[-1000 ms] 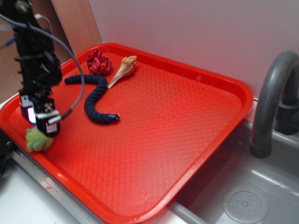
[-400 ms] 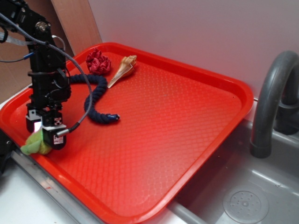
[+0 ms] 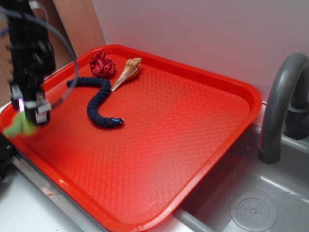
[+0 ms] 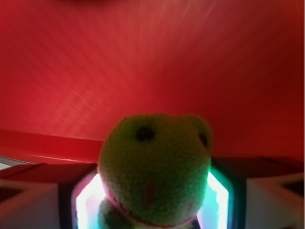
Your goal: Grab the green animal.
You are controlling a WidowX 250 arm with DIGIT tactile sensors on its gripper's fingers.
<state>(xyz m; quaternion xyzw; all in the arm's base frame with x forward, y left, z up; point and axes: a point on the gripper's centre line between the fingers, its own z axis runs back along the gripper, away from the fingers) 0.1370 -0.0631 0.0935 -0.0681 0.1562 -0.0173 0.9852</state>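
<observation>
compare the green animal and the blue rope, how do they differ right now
The green animal is lime green and compact; the blue rope is dark navy, long and curved in an S. The animal is pinched in the gripper at the tray's left edge; the rope lies loose on the tray. Both look soft.

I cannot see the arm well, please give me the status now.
Gripper shut on the frog. Frog hangs above the tray at its left edge, blurred. Rope lies apart to the right, nothing in the way.
</observation>
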